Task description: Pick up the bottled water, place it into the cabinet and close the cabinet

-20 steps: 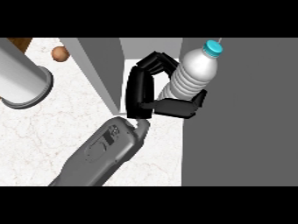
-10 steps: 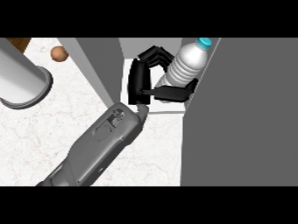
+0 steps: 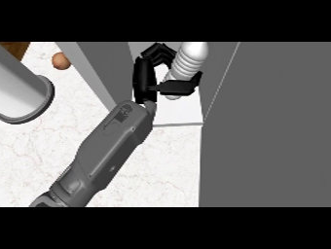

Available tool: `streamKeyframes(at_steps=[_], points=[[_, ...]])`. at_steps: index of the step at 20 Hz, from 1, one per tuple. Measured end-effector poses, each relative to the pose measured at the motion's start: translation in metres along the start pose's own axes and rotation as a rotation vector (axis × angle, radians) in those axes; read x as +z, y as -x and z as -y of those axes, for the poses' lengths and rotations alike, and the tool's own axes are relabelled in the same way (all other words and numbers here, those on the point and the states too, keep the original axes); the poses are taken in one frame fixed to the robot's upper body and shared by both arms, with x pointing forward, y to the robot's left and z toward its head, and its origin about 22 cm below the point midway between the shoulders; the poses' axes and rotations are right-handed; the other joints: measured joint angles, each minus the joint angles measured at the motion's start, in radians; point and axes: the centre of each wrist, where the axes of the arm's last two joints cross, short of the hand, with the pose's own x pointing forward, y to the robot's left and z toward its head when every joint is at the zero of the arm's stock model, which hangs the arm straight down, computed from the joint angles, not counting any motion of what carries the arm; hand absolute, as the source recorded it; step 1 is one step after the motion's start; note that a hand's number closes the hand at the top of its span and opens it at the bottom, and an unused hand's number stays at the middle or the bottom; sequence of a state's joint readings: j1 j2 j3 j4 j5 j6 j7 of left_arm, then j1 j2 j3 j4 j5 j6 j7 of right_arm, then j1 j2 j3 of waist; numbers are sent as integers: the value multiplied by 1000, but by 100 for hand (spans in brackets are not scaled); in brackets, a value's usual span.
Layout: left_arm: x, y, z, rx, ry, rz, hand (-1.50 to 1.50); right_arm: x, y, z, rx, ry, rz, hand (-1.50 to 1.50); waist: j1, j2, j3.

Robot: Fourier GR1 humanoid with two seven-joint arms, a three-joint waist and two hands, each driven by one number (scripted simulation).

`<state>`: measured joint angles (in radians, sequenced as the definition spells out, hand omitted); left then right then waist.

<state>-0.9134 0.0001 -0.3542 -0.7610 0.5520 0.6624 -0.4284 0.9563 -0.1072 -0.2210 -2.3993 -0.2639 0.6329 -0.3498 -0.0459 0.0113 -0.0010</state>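
Here 1 hand grips 1 bottled water inside 1 cabinet.

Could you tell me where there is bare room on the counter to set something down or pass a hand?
The white counter lies bare left of the grey forearm, below the grey cylinder. A small brown object sits near the top edge. The cabinet opening is crowded: the left hand holds the bottled water there; only a strip of shelf is free.
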Motion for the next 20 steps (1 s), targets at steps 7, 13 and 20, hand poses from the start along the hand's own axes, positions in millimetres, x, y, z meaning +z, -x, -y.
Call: streamKeyframes(at_steps=[7, 13, 20], points=[[-18, 9, -2, -104, 1, 23, 150, -4, 2, 0, -17, -9, 10, -150, -6, 2, 0], [-29, 15, -7, -228, 19, 32, -150, -4, 2, 2, -23, -21, 19, -150, -14, 6, 0], [-41, 11, -8, -289, 17, 18, -150, -6, 5, 1, -41, -15, 45, -150, -16, 7, 0]])
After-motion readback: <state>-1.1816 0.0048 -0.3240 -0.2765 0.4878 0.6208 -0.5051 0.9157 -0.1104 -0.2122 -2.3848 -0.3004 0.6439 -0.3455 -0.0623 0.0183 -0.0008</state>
